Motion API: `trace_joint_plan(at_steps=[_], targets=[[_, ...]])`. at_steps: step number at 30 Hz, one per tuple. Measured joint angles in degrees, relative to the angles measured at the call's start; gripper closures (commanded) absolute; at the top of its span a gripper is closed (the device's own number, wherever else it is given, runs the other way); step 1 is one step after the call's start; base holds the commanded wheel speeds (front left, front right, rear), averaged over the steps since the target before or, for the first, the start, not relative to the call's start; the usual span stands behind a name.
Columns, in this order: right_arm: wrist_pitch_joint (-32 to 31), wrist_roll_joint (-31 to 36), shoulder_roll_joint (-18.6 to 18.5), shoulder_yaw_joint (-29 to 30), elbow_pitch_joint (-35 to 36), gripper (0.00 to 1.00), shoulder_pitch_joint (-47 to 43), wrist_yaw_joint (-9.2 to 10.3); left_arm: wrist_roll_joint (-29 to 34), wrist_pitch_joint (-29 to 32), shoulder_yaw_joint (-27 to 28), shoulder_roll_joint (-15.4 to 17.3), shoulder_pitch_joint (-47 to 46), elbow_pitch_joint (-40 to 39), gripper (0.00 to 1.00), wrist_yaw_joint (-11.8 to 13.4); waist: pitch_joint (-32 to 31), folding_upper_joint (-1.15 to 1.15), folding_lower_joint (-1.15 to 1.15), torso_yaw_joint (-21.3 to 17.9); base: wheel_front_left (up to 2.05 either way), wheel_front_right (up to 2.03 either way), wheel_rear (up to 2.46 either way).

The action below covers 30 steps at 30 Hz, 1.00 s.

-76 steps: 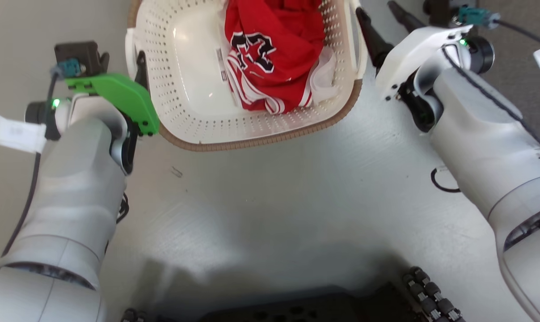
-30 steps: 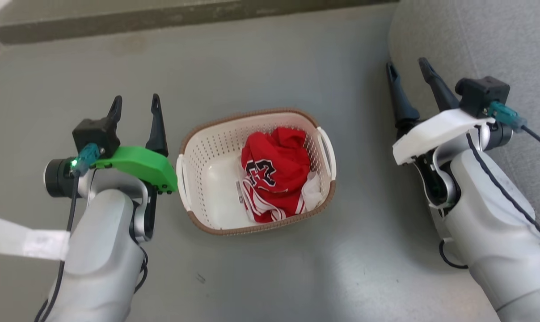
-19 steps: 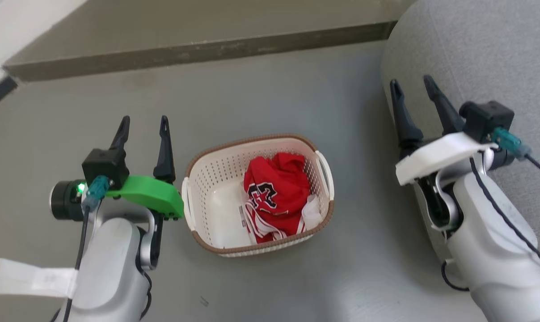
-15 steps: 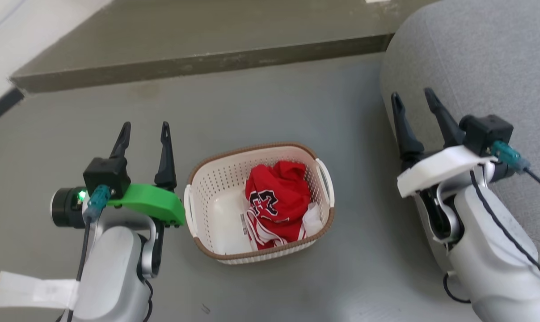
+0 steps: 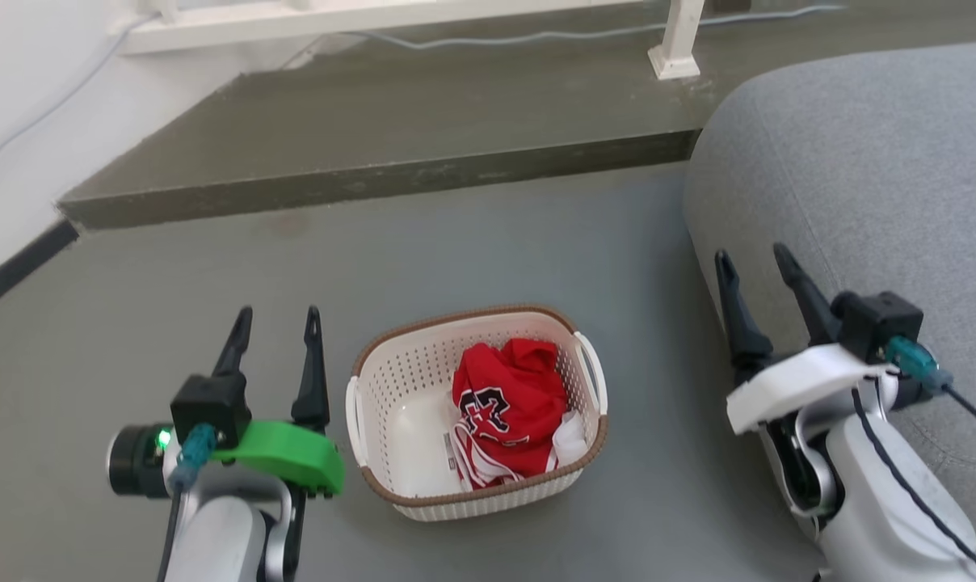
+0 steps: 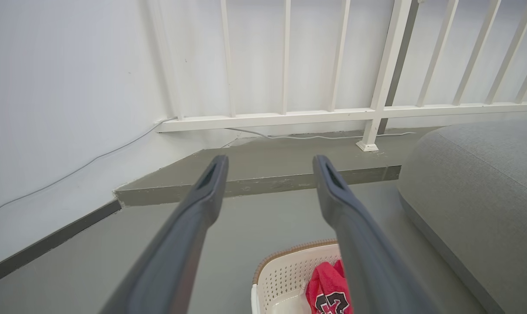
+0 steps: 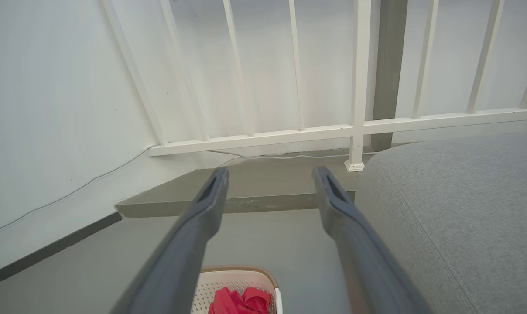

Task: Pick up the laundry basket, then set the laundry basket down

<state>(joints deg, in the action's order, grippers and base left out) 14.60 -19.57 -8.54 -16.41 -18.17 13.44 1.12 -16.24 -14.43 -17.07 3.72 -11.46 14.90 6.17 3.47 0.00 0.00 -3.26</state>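
Note:
The laundry basket (image 5: 399, 388), cream-white and perforated with a brown woven-look rim, stands on the grey floor in the head view, holding a crumpled red jersey (image 5: 508, 412). My left gripper (image 5: 276, 319) is open to the left of the basket, apart from it, with nothing between its fingers. To the right, my right gripper (image 5: 750, 260) is open too, well clear of the basket and over the sofa's edge. In the left wrist view the basket (image 6: 281, 279) sits low between the fingers (image 6: 202, 196) of my left gripper (image 6: 270, 163). Its rim (image 7: 233, 272) peeks up at the bottom of the right wrist view, below my right gripper (image 7: 270, 174).
A large grey sofa (image 5: 860, 186) fills the right side. A raised grey step (image 5: 375, 137) runs across behind the basket, with a white railing (image 6: 377, 87) and a cable on it. A white wall with a dark skirting (image 5: 15, 267) is at the left.
The head camera has risen and tilted up, so the basket looks smaller and lower in view. Both grippers, earlier at the basket's side handles, now stand open and apart from it.

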Motion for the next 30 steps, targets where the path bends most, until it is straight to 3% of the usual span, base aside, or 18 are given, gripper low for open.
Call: trace_joint_plan(at_steps=[10, 30], targets=[[0.00, 1.03, -0.03, 0.58, 1.20, 0.00, -5.60, 0.05, 0.41, 0.00, -0.05, 0.00, 5.89, -2.15, 0.00, 0.47, -2.58, 0.00, 0.00, 0.23, 0.00, 0.00, 0.00], [0.00, 2.09, 0.30, 1.43, 3.11, 0.00, -8.49, -0.02, 0.98, 0.00, 0.25, -0.05, 10.03, -5.23, 0.00, 0.48, -3.34, 0.00, 0.00, 0.25, 0.00, 0.00, 0.00]])
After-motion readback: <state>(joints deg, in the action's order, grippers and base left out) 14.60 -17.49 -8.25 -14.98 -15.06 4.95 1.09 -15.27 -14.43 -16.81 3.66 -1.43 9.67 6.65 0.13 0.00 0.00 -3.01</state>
